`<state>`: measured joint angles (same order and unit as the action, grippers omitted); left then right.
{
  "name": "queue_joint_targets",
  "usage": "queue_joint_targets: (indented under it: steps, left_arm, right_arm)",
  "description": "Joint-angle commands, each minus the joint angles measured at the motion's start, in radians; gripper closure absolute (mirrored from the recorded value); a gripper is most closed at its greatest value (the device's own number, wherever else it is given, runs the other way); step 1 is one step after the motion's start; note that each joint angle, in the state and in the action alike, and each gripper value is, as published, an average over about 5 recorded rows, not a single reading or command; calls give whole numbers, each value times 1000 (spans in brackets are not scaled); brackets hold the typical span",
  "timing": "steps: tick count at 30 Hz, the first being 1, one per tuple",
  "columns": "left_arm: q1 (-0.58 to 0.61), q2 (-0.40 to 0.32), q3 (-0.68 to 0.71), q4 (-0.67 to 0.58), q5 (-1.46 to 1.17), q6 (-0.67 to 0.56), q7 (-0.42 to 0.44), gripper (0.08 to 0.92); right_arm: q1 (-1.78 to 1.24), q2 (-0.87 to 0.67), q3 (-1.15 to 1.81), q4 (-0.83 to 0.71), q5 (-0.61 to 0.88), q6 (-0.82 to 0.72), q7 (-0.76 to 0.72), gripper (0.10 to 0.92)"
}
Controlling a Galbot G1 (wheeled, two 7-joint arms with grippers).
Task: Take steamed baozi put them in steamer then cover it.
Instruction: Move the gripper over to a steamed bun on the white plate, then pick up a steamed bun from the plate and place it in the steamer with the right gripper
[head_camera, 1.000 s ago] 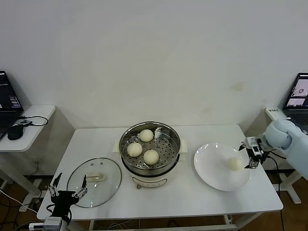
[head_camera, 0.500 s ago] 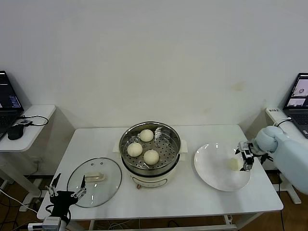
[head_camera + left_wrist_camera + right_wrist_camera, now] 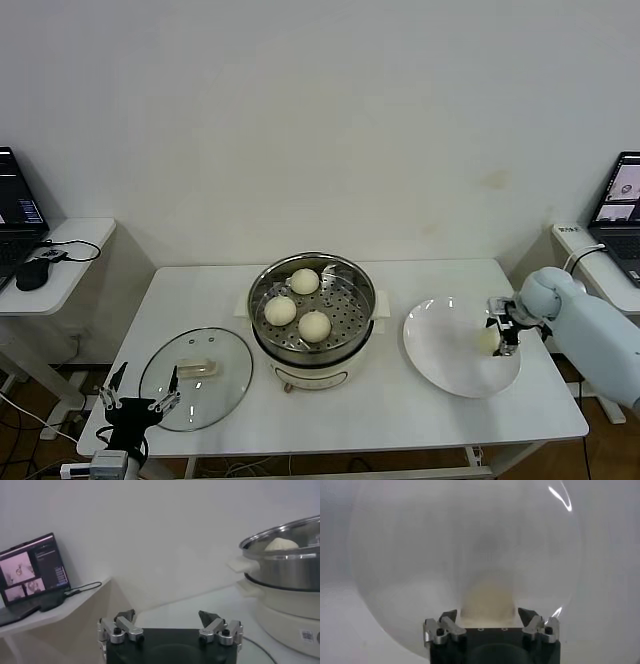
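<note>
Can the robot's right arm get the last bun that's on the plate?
Probably yes. The right gripper hangs open right at the last baozi on the white plate, the bun lying between its fingers in the right wrist view, and nothing is in the way.

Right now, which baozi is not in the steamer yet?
The baozi on the white plate, between the right gripper's open fingers; the other three sit inside the steamer.

Three cream buns (image 3: 299, 307) sit in the open steel steamer (image 3: 356, 325); a fourth bun (image 3: 487, 340) lies between the right claw's (image 3: 502, 330) open fingers; the glass lid (image 3: 228, 384) lies flat just beyond the left claw (image 3: 137, 404).
</note>
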<state>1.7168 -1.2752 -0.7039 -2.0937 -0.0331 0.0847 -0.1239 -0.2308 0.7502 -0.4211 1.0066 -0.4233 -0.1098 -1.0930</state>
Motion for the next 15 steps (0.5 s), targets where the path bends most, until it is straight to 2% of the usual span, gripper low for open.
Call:
queue_joint_targets:
  steps: [1,9,15]
  left_arm:
    - [1,0,-2,0,0,-1,-1,177]
    - [1,0,-5,-9,-1,-1,-2,177]
    - [-2,4,-6,-14,-4,-1,-2,177]
  right_arm:
    - [-3,17,5,-19,-15,-1,-5,367]
    - [61,-41,-39,61,52,-20,-40,435]
    - [234,-159,-195,231,220,-95,-62,440]
